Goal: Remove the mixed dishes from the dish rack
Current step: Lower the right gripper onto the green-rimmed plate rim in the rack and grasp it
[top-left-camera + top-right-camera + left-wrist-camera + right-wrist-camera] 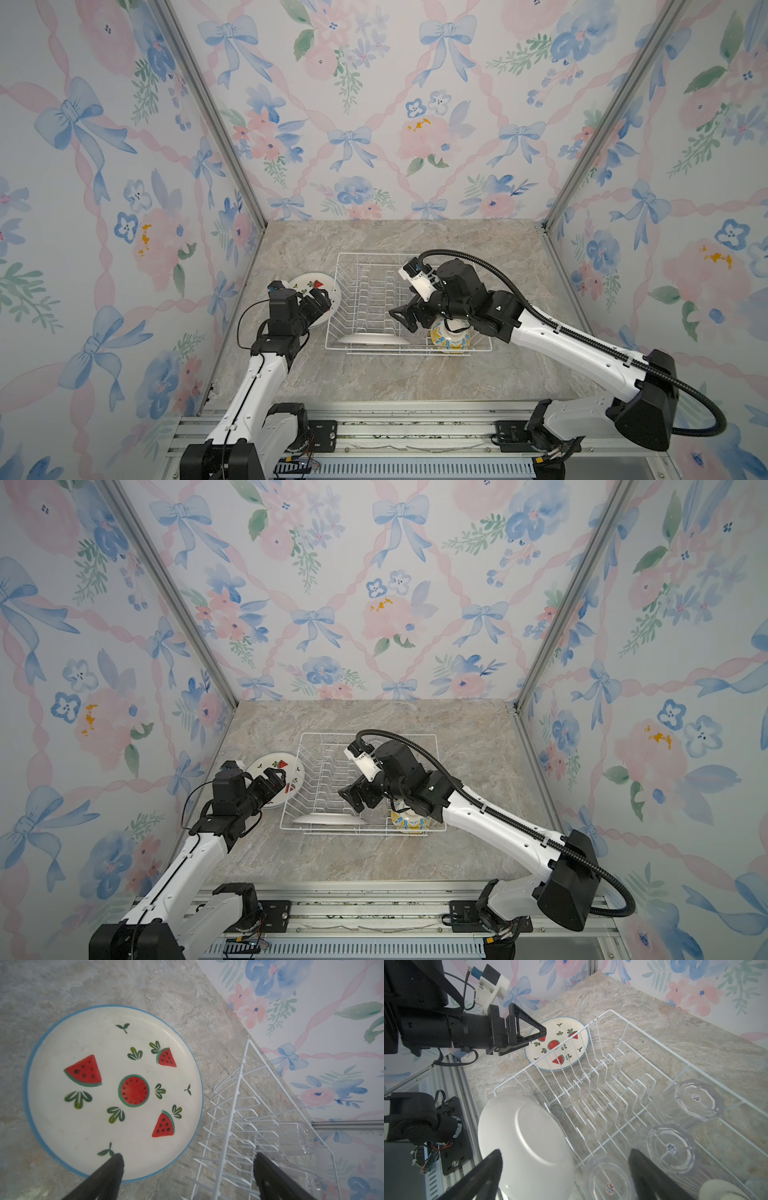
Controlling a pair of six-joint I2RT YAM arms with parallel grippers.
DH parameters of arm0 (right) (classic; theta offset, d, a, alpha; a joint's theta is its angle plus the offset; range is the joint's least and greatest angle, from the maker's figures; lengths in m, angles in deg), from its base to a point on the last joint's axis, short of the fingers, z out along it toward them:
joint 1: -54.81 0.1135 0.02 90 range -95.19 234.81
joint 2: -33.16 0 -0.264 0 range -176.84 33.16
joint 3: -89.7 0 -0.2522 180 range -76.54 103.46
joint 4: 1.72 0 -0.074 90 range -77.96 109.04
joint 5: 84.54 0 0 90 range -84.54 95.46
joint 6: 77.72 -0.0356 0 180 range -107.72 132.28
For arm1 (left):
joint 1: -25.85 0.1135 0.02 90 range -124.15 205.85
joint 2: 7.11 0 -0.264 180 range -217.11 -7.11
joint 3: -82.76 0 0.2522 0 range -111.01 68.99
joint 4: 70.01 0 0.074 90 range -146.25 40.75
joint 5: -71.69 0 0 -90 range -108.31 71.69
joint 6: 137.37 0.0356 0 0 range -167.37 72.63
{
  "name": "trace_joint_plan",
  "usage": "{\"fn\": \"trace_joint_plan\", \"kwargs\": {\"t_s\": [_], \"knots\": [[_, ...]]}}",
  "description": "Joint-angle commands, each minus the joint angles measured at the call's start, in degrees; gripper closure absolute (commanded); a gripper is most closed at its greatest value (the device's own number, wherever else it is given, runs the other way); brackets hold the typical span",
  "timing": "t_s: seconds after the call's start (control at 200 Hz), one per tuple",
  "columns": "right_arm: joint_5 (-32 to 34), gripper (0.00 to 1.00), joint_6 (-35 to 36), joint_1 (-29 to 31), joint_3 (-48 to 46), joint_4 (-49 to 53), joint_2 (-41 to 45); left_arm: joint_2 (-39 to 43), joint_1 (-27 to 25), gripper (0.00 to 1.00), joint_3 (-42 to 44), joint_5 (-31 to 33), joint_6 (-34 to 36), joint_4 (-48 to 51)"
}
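Observation:
The white wire dish rack (374,254) (365,734) (234,1093) (654,1040) stands mid-table. A watermelon plate (309,282) (270,764) (114,1093) (556,1043) lies flat on the table just left of it. In the rack, a plain white plate (374,338) (328,818) (525,1142) leans at the front and a yellow-blue bowl (451,338) (409,820) sits at the front right. Three upturned clear glasses (697,1099) (670,1149) (608,1180) stand there too. My left gripper (318,300) (276,778) (188,1157) hangs open over the watermelon plate's near edge, holding nothing. My right gripper (401,318) (351,798) (564,1153) is open and empty above the white plate and the nearest glass.
The rack's upright prongs (602,1076) fill its middle. Floral walls close in the marble table (415,382) on three sides. A metal rail (415,419) with the arm bases runs along the front edge. The right arm's black cable (519,299) arcs over the rack's right end.

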Motion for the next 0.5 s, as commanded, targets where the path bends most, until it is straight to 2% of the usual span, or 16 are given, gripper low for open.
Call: {"fn": "trace_joint_plan", "kwargs": {"t_s": [0.0, 0.495], "knots": [[-0.49, 0.03, 2.56, 1.04, -1.25, 2.15, 1.18, 1.6, -1.57, 0.02, -0.24, 0.15, -1.23, 1.41], [-0.92, 0.03, 5.79, 4.8, -1.11, 4.95, -2.02, 4.57, -7.91, 0.02, -3.75, 1.87, -2.31, 1.38]]}}
